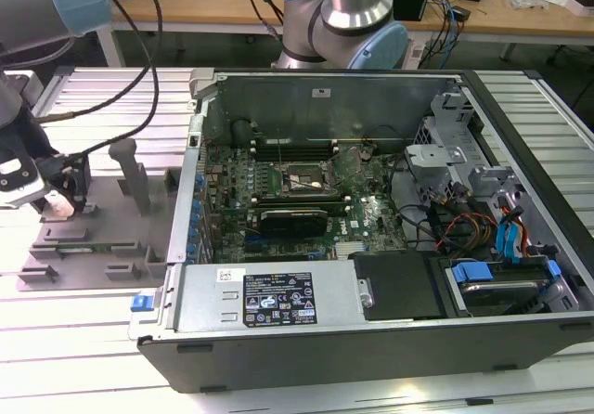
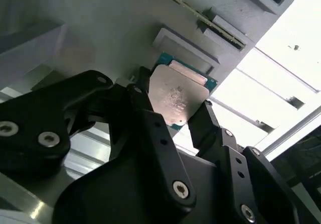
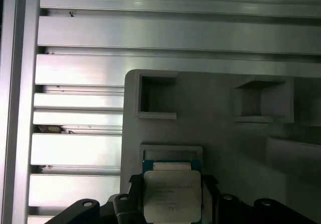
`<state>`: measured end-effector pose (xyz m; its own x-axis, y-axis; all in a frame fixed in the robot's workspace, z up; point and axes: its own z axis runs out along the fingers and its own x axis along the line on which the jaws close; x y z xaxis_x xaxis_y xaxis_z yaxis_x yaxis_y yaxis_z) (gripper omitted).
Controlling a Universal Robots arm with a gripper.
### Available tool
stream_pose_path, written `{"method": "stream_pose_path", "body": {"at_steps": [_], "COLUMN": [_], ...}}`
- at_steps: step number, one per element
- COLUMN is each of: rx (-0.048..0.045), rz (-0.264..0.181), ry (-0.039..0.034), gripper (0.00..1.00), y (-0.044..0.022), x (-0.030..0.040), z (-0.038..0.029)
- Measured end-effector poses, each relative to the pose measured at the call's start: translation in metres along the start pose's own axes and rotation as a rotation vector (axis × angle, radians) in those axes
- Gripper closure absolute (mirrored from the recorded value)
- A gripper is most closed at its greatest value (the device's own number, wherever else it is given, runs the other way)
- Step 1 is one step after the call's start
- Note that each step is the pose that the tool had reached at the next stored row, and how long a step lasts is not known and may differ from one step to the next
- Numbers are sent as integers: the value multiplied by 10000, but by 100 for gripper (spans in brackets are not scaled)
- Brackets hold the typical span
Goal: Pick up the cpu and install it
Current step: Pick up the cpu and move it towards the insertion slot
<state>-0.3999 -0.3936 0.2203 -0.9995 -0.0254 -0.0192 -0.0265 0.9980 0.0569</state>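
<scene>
The cpu (image 2: 176,94) is a small square chip with a pale metal top and a green edge. My gripper (image 2: 173,106) is shut on it, one black finger (image 2: 142,94) against each of two opposite sides. In the first wrist view the cpu (image 3: 172,194) sits between the gripper (image 3: 172,188) fingers, just by a shallow pocket of the grey fixture tray (image 3: 220,133). In the exterior view the gripper (image 1: 60,200) is low over the tray (image 1: 111,242) at the exterior view's left. The motherboard socket (image 1: 302,180) lies inside the open computer case (image 1: 371,303), far from the gripper.
Upright grey posts (image 1: 130,168) stand on the tray close to the gripper. The case's raised side wall (image 1: 190,200) stands between tray and motherboard. A black cable (image 1: 130,89) hangs over the slatted metal table (image 1: 65,340). Drive bays and loose wires (image 1: 473,219) fill the case's far side.
</scene>
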Motion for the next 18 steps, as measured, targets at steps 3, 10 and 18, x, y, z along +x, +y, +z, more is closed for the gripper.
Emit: {"method": "stream_pose_path", "body": {"at_steps": [3,10,18], "rx": [-1,0,-2], "rz": [-1,-11,-11], "ry": [0,1,3], "gripper": [45,45,45], "y": [3,-11,-16], "x": [-2,7,10], "z": [-48,191,279]}}
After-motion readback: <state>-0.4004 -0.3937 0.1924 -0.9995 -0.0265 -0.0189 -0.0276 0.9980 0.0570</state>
